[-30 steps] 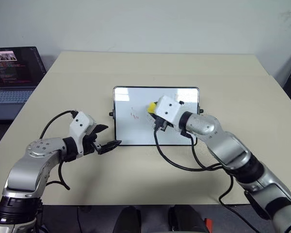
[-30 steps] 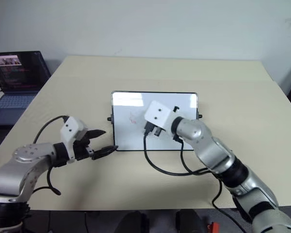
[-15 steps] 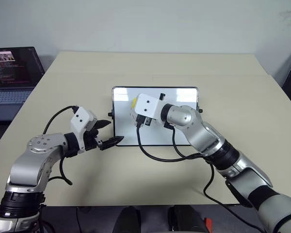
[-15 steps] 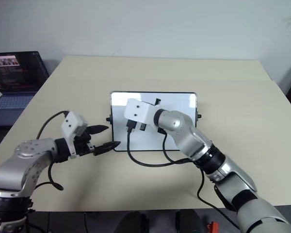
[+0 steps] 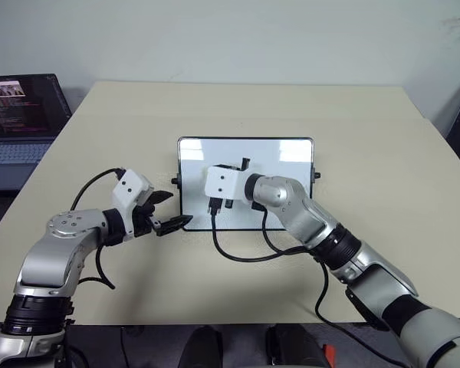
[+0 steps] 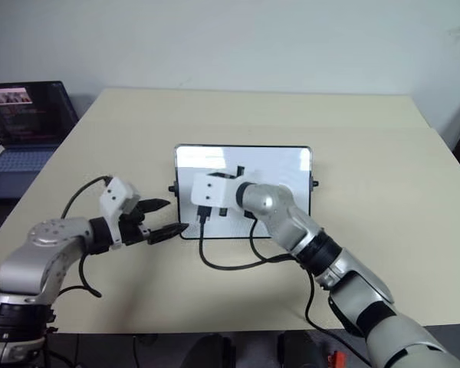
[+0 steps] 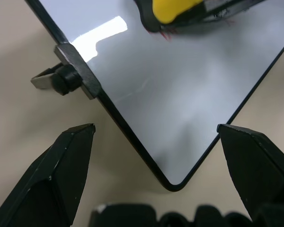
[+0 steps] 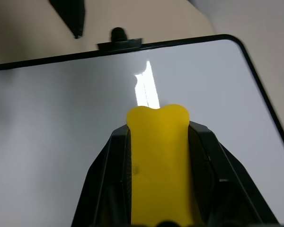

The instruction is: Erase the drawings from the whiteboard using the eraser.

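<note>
Fingers (image 7: 61, 170) of our left gripper (image 5: 169, 211) are spread wide with nothing between them, and they hang just off the near left corner of the whiteboard (image 5: 287, 153), which stands tilted near the middle of the tan table (image 5: 383, 138), with a laptop (image 5: 23, 115) off to the far left. On the board, our right gripper (image 8: 156, 142) squeezes the yellow eraser (image 8: 157, 156) tight between its two black fingers and holds it against the left part of the white face. We see a bit of red from the drawings (image 7: 168, 35) peeking out right next to the eraser.
</note>
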### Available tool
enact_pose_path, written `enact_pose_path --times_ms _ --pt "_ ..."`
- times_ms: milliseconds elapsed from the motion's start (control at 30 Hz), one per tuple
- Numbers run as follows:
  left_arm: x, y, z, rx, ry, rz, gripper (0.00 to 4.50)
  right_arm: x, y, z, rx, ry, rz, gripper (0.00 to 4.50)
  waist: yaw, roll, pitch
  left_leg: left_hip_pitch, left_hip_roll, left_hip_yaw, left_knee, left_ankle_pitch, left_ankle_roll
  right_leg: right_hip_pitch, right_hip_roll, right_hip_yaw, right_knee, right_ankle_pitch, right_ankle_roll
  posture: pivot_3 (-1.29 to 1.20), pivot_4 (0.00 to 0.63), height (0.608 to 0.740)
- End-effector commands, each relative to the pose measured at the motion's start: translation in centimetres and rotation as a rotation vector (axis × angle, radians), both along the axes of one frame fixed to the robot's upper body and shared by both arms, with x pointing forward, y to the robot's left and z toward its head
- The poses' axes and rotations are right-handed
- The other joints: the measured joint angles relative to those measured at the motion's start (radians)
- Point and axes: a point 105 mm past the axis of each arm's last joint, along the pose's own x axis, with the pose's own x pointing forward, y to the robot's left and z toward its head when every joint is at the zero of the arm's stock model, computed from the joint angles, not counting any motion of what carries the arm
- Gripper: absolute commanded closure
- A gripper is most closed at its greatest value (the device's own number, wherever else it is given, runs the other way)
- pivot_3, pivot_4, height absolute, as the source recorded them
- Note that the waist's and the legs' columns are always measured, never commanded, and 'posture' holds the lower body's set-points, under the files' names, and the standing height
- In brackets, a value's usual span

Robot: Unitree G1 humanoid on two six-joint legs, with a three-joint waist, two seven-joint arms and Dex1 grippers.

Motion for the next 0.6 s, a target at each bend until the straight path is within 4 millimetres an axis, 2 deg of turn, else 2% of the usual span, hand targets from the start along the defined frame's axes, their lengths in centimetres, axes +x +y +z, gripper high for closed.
enact_pose_path --times_ms 33,167,267,467,600 --pt "0.2 -0.2 1.1 0.016 -0.049 -0.020 0.00 0.6 -1.0 -1.0 -0.052 0.004 -0.039 3.23 0.000 0.000 0.000 0.001 0.000 0.000 0.000 0.000 0.000 0.000 0.000 0.000 0.000 0.000 0.000 0.00 0.150 0.740" --pt "0.0 0.2 0.5 0.038 -0.023 -0.019 0.00 1.8 -0.8 1.8 0.039 -0.113 -0.093 3.23 0.000 0.000 0.000 0.001 0.000 -0.002 0.000 0.000 0.000 0.001 0.000 -0.001 0.001 0.001 -0.002 0.00 0.150 0.740" --pt "-0.2 0.4 0.0 0.050 -0.009 -0.024 0.00 2.1 -0.6 2.9 0.075 -0.148 -0.103 3.23 0.000 0.000 0.000 0.001 0.000 -0.002 0.000 0.000 0.000 0.001 0.000 -0.002 0.001 0.001 -0.002 0.00 0.150 0.740" --pt "-0.7 -0.1 -0.1 0.039 -0.026 -0.074 0.00 1.6 0.0 2.0 0.065 -0.111 -0.074 3.23 0.000 0.000 0.000 0.000 0.000 -0.002 0.000 0.000 0.000 0.001 0.000 -0.002 0.000 0.001 -0.002 0.00 0.150 0.740" --pt "-0.8 0.0 -0.1 0.036 -0.030 -0.073 0.00 0.7 0.0 0.1 -0.011 -0.042 -0.033 3.23 0.000 0.000 0.000 0.000 0.000 -0.002 0.000 0.000 0.000 0.001 0.000 -0.002 0.000 0.001 -0.002 0.00 0.150 0.740"
